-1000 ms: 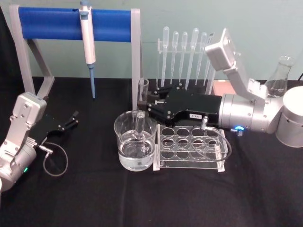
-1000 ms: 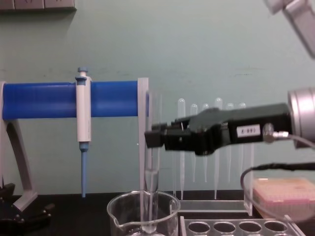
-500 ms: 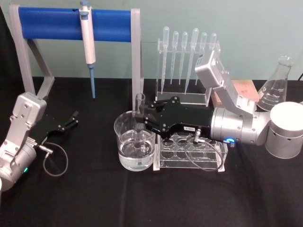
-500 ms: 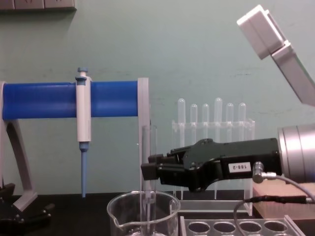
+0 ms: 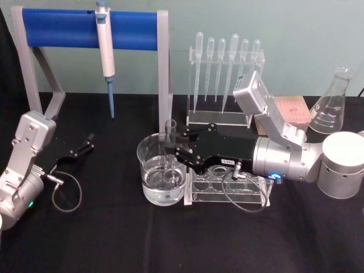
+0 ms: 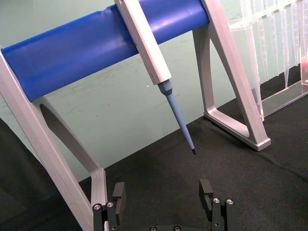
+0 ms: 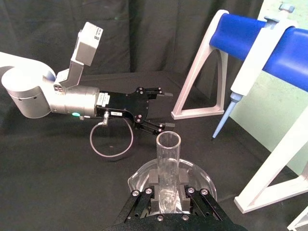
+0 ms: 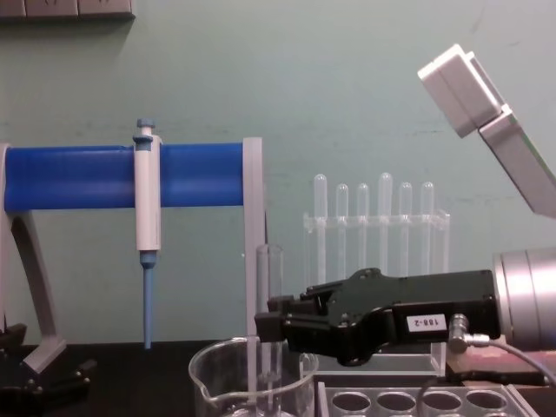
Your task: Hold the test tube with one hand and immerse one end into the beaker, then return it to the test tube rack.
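Note:
The test tube (image 5: pixel 170 133) stands upright with its lower end down inside the beaker (image 5: pixel 147 170), which holds clear water. My right gripper (image 5: pixel 173 150) is shut on the tube's middle, reaching in from the right just above the beaker's rim. In the chest view the tube (image 8: pixel 268 278) rises above the right gripper (image 8: pixel 269 327) and drops into the beaker (image 8: pixel 217 382). The right wrist view looks down on the tube's open rim (image 7: pixel 168 140) between the right gripper (image 7: pixel 167 192) and over the beaker (image 7: pixel 204 183). My left gripper (image 5: pixel 85 145) rests open at the far left, and the left wrist view shows my left gripper (image 6: pixel 162 195) holding nothing.
A clear tube rack (image 5: pixel 227 182) sits right of the beaker, under my right arm. Behind stand a blue-barred frame with a hanging pipette (image 5: pixel 105 45) and a rack of plastic pipettes (image 5: pixel 224 74). A flask (image 5: pixel 331 105) and white cylinder (image 5: pixel 344 165) are far right.
My right gripper has come down with the test tube, sinking it deeper into the beaker. The left arm has not moved.

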Available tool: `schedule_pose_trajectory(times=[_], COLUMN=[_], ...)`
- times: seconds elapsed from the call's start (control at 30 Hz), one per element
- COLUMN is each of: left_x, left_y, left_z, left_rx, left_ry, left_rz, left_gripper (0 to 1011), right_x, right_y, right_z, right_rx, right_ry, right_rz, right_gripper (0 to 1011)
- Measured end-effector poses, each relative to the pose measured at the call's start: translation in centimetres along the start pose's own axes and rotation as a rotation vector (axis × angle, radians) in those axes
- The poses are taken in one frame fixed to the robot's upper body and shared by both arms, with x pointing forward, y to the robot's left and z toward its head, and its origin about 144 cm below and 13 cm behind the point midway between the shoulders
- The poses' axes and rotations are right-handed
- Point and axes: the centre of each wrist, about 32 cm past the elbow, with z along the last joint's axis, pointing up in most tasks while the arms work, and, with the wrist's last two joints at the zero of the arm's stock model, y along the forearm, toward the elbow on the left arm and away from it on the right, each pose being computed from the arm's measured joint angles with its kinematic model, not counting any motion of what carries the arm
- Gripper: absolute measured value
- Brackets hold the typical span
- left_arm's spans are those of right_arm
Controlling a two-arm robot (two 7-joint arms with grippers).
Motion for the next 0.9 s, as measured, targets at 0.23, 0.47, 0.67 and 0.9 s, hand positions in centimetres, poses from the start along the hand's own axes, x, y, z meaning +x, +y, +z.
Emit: schedule_pose_trajectory(times=[0.23,0.47,0.67,0.9], left_x=[0.00,0.00,0.00,0.00], left_y=[0.00,0.00,0.00,0.00], left_z=[0.00,0.00,0.00,0.00], left_rx=[0.000,0.000,0.000,0.000], left_ry=[0.000,0.000,0.000,0.000], left_rz=[0.000,0.000,0.000,0.000], left_gripper=[1000,1000,1000,1000], right_x=[-0.22,-0.28,-0.28,-0.29], right_y=[0.11,0.15,0.14,0.15], right_z=[-0.38,-0.66,-0.66,-0.63], right_rx=[-0.002,-0.006,-0.006,-0.006], right_ry=[0.008,0.025,0.026,0.024], right_rz=[0.004,0.003,0.004,0.005], right_gripper=[238,238,238,238])
